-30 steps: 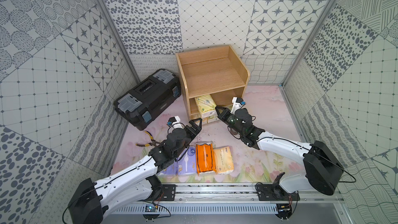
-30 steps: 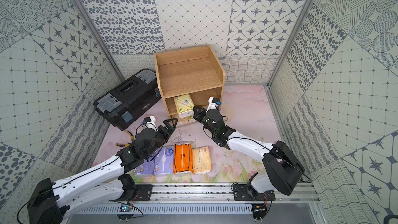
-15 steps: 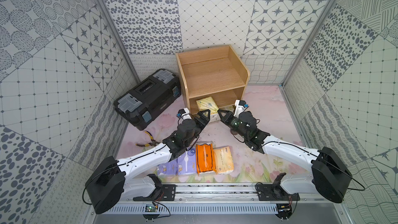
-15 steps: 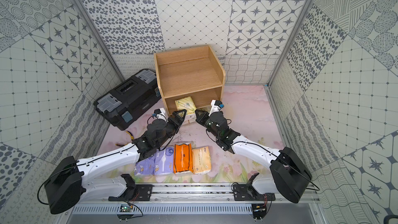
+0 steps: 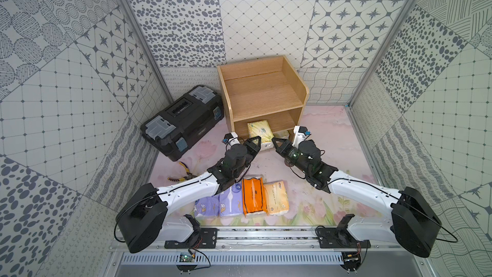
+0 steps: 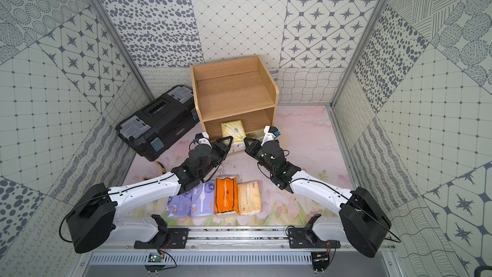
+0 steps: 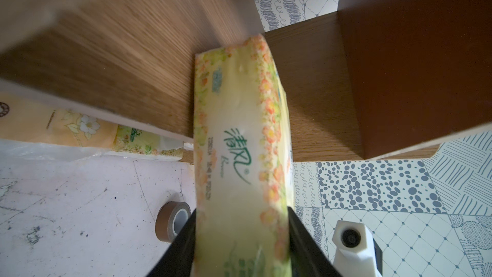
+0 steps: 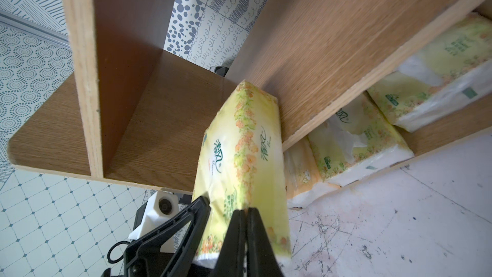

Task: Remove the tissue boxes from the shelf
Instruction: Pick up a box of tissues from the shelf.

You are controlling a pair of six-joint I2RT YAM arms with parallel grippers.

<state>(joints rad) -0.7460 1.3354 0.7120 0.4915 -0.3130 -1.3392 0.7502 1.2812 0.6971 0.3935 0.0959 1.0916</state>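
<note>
Your left tool (image 7: 241, 219) clamps the yellow-green tissue pack (image 7: 234, 129), which juts over the front edge of the middle board of the shelf (image 5: 262, 97). Your right tool (image 8: 246, 217) is nearly closed, pinching that same pack.

On my feed the two arms match. The left arm (image 5: 186, 190) and right arm (image 5: 359, 190) have glossy white link shells between black joint housings, and each ends at a big black drum-shaped shoulder (image 5: 141, 217). A thin black cable (image 5: 450, 235) loops off each shoulder. I see a white camera block (image 5: 299, 133) with a blue plug at each wrist. The left end effector (image 7: 241, 210) and right end effector (image 8: 246, 211) have black wedge-shaped fingers. Black plates (image 5: 202, 235) fix both bases to a silver rail (image 5: 266, 233).
</note>
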